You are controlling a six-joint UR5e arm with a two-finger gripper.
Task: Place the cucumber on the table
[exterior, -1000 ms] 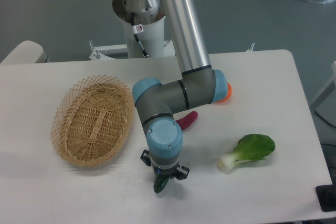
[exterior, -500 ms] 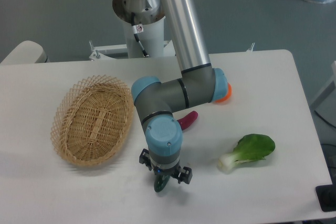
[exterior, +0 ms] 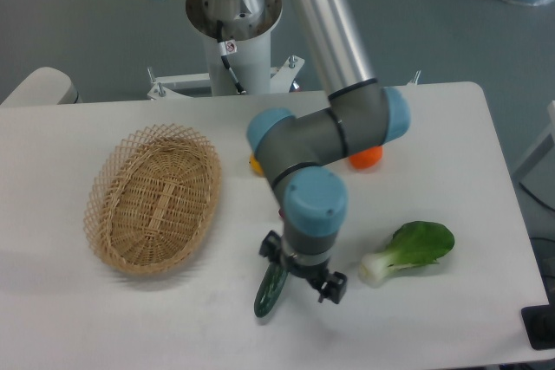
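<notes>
The dark green cucumber (exterior: 270, 290) lies on the white table (exterior: 451, 136) near its front edge, to the right of the basket. Most of its length shows, and its upper end runs in under the gripper's left side. My gripper (exterior: 302, 273) hangs just above and to the right of it, pointing down. Its two black fingers stand apart, so it is open, and they do not close on the cucumber.
An oval wicker basket (exterior: 154, 198) sits at the left. A bok choy (exterior: 413, 249) lies to the right of the gripper. An orange thing (exterior: 368, 159) and a small yellow piece (exterior: 254, 165) peek out behind the arm's elbow.
The arm has swung to the right and the wrist has turned. The cucumber has stayed on the table and now shows more of its length. The magenta vegetable is now hidden by the arm.
</notes>
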